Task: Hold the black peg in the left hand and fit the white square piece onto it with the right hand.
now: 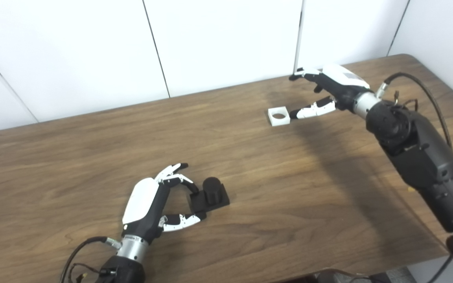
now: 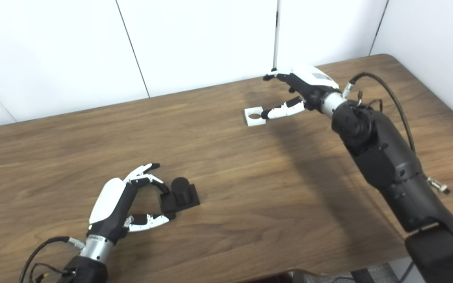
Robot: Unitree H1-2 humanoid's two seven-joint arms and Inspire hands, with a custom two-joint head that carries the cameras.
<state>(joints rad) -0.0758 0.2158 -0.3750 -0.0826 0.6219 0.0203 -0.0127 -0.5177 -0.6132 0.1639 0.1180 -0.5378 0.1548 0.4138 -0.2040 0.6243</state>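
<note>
near me on the left, i saw the left hand (image 1: 153, 204) spread around the black peg (image 1: 210, 195), fingertips at its base on the wooden table (image 1: 250, 220). farther right, the right hand (image 1: 330, 92) was spread wide, its thumb touching the white square piece (image 1: 278, 116), which lay flat.
</note>
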